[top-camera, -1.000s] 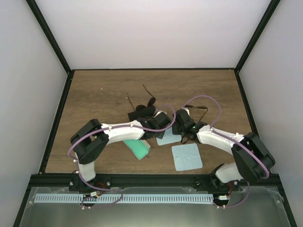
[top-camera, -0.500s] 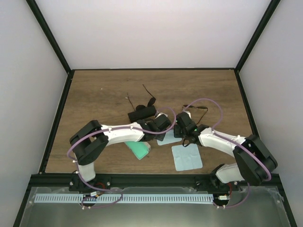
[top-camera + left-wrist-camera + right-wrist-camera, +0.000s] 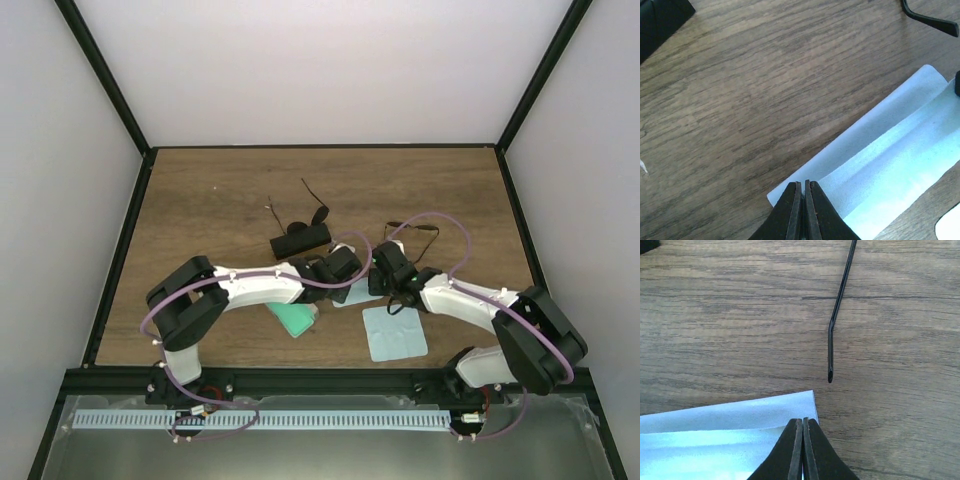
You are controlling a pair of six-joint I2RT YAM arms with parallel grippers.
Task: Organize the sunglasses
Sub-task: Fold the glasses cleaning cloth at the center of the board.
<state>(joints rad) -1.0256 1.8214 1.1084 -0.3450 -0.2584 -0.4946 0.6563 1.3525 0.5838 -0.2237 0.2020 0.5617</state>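
Little of the task looks done. On the table [image 3: 200, 200] both cases lie shut, as far as the top view shows, and neither pair of glasses is in or on one. One cloth [image 3: 395, 333] lies flat near the right arm's base. The folded cloth [image 3: 890, 165] lies between the two wrists, so the work in hand seems to be the cloth, not the glasses.

The green case [image 3: 293, 318] lies partly under the left arm. The black case [image 3: 300, 238] lies further back, with the far sunglasses [image 3: 318, 213] just behind it, their arms spread. The right sunglasses [image 3: 420, 231] lie open beyond the right wrist, half hidden by a purple cable.

The left gripper [image 3: 803, 183] is closed, its tips at the folded cloth's near edge. The right gripper [image 3: 802, 420] is closed too, at that cloth's corner. Whether either pinches the fabric I cannot tell. Each wrist view cuts the glasses down to one thin arm, but the far pair's lenses can be made out from above.
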